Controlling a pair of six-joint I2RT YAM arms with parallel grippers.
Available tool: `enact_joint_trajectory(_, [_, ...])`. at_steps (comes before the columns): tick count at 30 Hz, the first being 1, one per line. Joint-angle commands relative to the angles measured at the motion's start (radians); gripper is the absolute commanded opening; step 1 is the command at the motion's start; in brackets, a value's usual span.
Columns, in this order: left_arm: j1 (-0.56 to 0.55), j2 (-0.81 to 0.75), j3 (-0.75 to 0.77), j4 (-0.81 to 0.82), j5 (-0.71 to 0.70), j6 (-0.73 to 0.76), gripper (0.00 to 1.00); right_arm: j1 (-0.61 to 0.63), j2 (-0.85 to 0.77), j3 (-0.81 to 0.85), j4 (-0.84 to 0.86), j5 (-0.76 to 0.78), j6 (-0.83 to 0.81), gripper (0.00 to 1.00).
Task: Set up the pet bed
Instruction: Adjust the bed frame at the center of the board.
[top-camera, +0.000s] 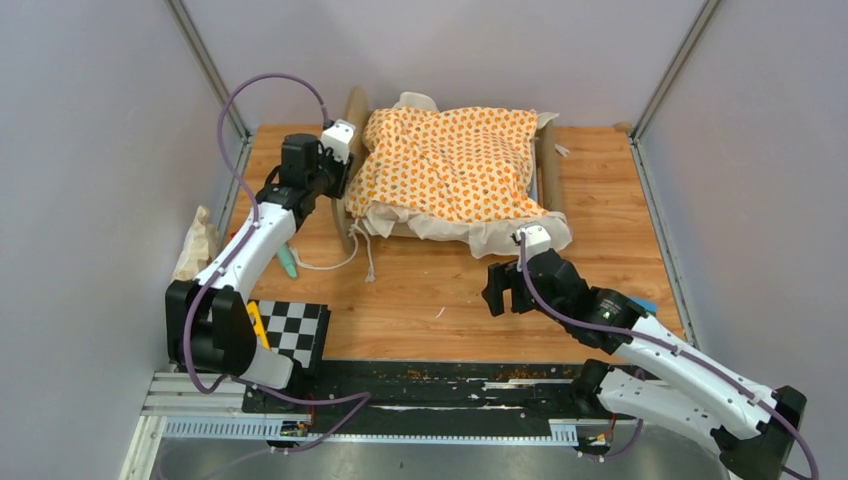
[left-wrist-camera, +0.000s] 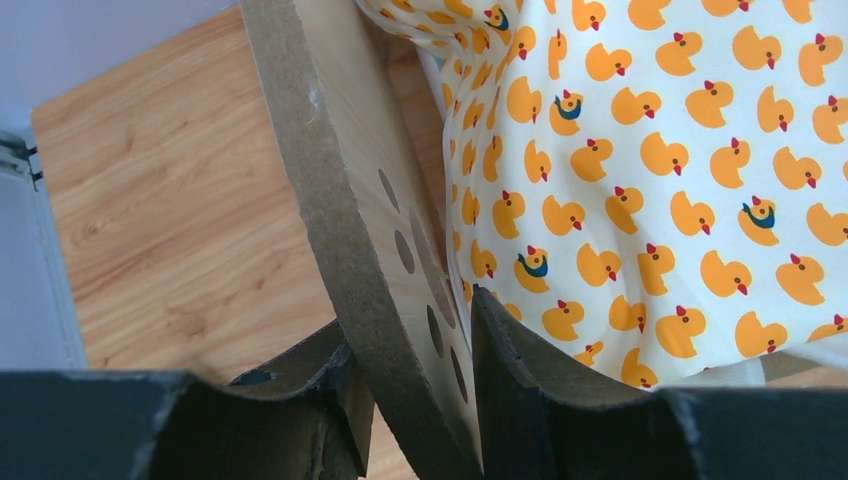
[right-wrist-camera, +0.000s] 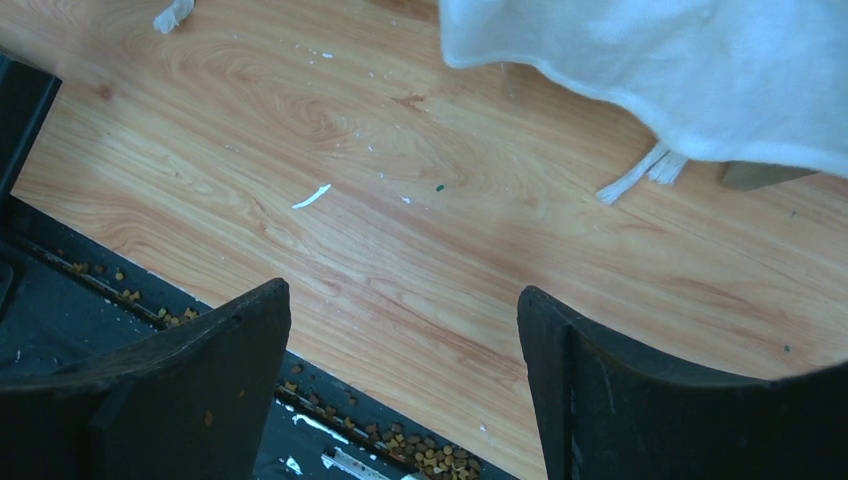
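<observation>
Pet bed (top-camera: 549, 165), desk (top-camera: 450, 290) far edge: left hand (left-wrist-camera: 412, 335) clamps end board (left-wrist-camera: 350, 200), bracing frame; right hand (right-wrist-camera: 402, 300) open, empty. Next: likely pull end board left, turning bed.

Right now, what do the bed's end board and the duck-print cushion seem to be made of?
Pet bed end board: probably pressed fibreboard with a light wood-grain face; its cut edge looks raw, brown and fibrous. Cushion: soft matte cloth, likely cotton; it creases and drapes, with printed orange ducks.

Cushion (top-camera: 450, 160) on pet bed (top-camera: 549, 165), bed far-centre on table (top-camera: 600, 250), checkerboard (top-camera: 297, 332) near-left
</observation>
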Motion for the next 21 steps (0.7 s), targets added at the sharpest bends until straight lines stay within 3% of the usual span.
enact_joint_trajectory(1, [0.146,-0.035,0.036,0.067,0.116,0.156,0.36,-0.004,0.027,0.068,-0.007,-0.043,-0.032,0.83])
enact_joint_trajectory(7, [0.285,0.001,0.052,0.024,0.403,0.311,0.16,-0.004,0.063,0.139,-0.063,-0.044,-0.069,0.83])
enact_joint_trajectory(12, [0.296,0.062,0.103,-0.077,0.492,0.423,0.11,-0.004,0.053,0.155,-0.079,0.031,-0.051,0.83])
enact_joint_trajectory(17, [0.295,0.131,0.164,-0.079,0.556,0.41,0.13,-0.028,0.066,0.181,-0.138,0.121,-0.037,0.83])
enact_joint_trajectory(21, [0.294,0.094,0.12,0.051,0.577,0.308,0.31,-0.118,0.086,0.186,-0.148,0.08,-0.048,0.83])
